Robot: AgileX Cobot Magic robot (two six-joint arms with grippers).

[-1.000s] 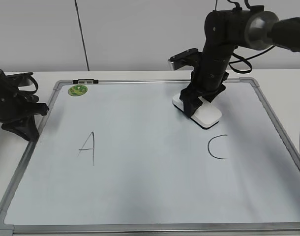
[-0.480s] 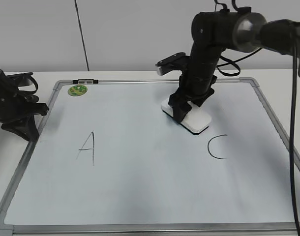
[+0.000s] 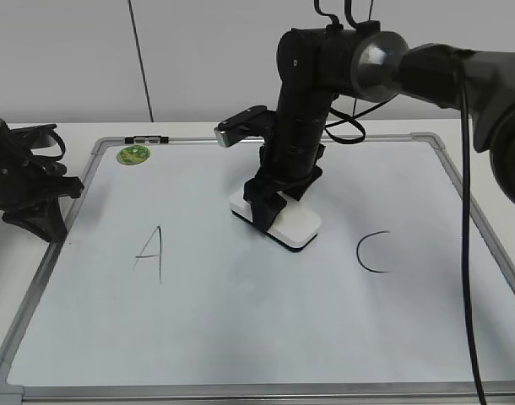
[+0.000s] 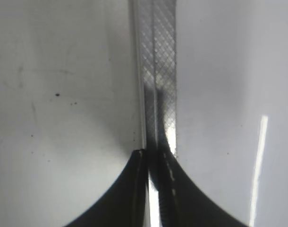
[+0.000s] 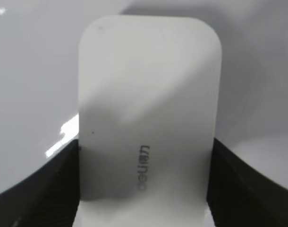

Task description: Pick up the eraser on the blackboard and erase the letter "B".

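The white eraser (image 3: 296, 229) lies flat on the blackboard (image 3: 241, 329), midway between the letter "A" (image 3: 149, 253) and the letter "C" (image 3: 374, 253). My right gripper (image 3: 271, 207) is shut on the eraser from above. In the right wrist view the eraser (image 5: 146, 94) fills the gap between the black fingers (image 5: 54, 189), grey lettering up. No letter "B" shows anywhere on the board; the spot under the eraser is hidden. My left gripper (image 3: 48, 213) rests at the board's left edge, shut and empty, over the grey frame (image 4: 158, 71).
A small round green magnet (image 3: 132, 154) and a short black marker (image 3: 148, 138) sit at the board's far left corner. The right arm's black cables hang over the far right of the board. The grey frame (image 3: 266, 390) runs along the front edge.
My right gripper has slid the eraser left and toward the front across the board, from above the "C" to the middle between "A" and "C". The left arm has not moved.
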